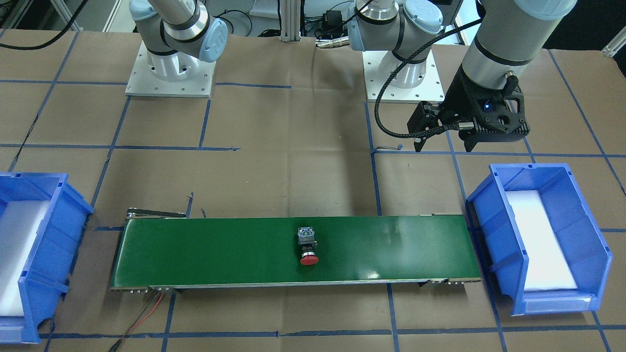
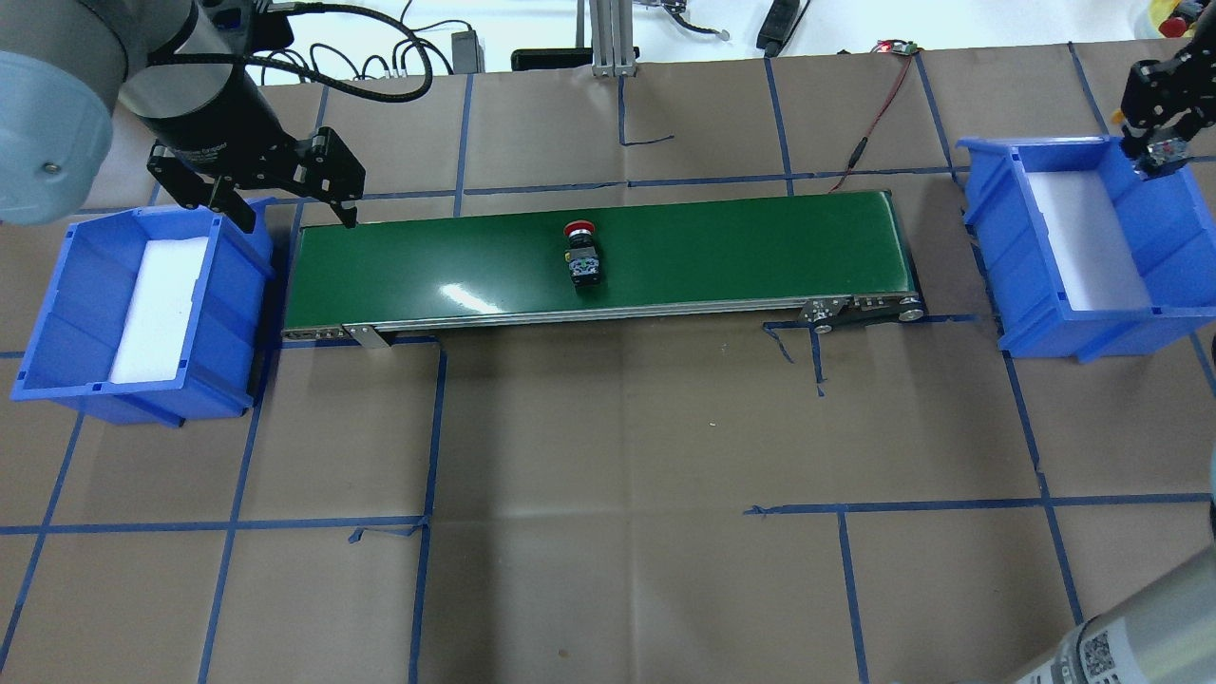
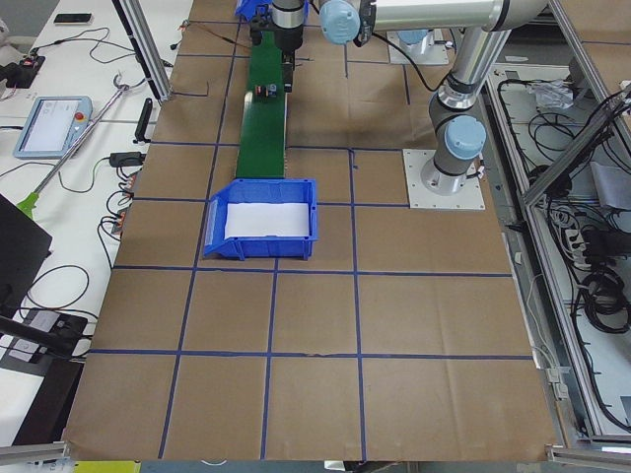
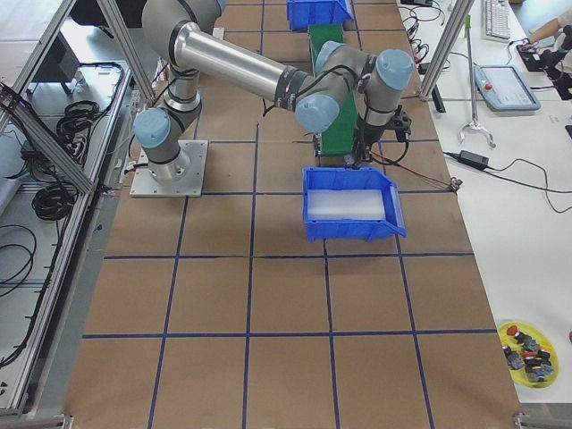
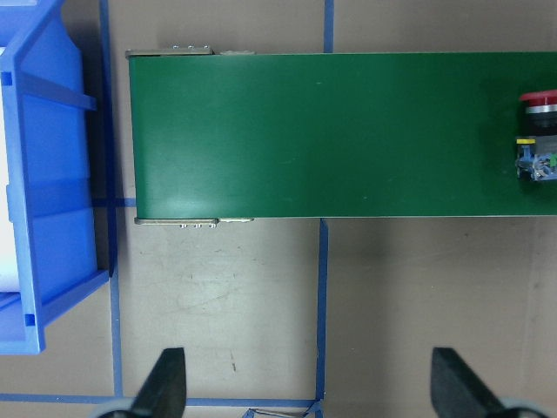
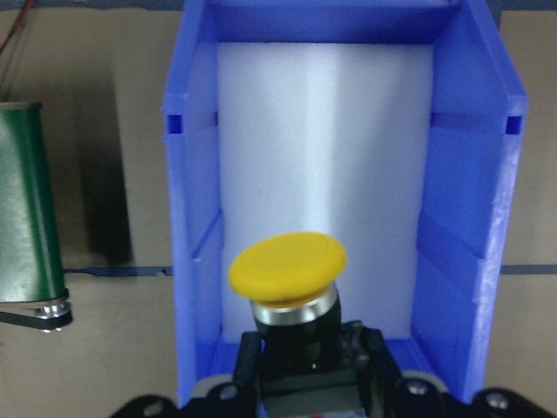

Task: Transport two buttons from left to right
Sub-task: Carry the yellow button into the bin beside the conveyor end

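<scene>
A red button [image 1: 308, 247] lies on its side in the middle of the green conveyor belt [image 1: 220, 249]. It also shows in the overhead view [image 2: 581, 254] and at the right edge of the left wrist view [image 5: 540, 131]. My left gripper [image 2: 290, 214] hangs open and empty above the belt's left end, beside the left blue bin [image 2: 66, 285]; its fingers [image 5: 165, 387] stand wide apart. My right gripper [image 2: 1154, 152] is shut on the yellow button [image 6: 289, 270] and holds it above the right blue bin [image 6: 196, 218], over its white foam liner.
The left bin [image 1: 494, 225] holds only a white foam pad. A red wire [image 2: 879, 95] runs from the belt's right end to the table's far edge. A yellow dish of spare parts [image 4: 527, 344] sits on the side bench.
</scene>
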Controlling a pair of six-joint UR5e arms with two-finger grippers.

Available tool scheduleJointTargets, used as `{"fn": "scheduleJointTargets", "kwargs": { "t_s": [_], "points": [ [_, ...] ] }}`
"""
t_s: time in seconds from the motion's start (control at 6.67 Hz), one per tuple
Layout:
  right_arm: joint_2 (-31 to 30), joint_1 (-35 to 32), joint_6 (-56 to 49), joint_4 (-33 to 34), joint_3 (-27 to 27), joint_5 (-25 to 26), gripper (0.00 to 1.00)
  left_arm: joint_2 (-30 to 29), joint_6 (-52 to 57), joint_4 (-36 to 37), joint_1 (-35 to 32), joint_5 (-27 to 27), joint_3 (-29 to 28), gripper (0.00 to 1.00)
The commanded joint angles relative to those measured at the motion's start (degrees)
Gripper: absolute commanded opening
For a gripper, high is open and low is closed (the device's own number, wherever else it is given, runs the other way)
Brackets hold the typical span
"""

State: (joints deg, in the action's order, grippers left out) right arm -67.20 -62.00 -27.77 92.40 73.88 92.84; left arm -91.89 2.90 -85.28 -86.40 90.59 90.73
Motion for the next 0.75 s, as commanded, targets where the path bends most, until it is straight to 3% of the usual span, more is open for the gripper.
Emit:
{"fn": "scheduleJointTargets", "kwargs": {
  "t_s": [0.0, 0.3, 0.6],
  "points": [
    [1.02, 2.75, -0.80, 8.01, 7.64, 0.94, 0.03, 0.13, 0.00, 0.03, 0.00, -0.06, 0.23, 1.00],
    [1.01, 2.93, -0.71, 20.21, 17.04, 0.68, 0.03, 0.56, 0.00, 0.03, 0.00, -0.15, -0.03, 1.00],
    [2.15, 2.85, 0.43, 23.44, 19.72, 0.33, 0.03, 1.18, 0.00, 0.03, 0.00, -0.06, 0.75, 1.00]
  ]
}}
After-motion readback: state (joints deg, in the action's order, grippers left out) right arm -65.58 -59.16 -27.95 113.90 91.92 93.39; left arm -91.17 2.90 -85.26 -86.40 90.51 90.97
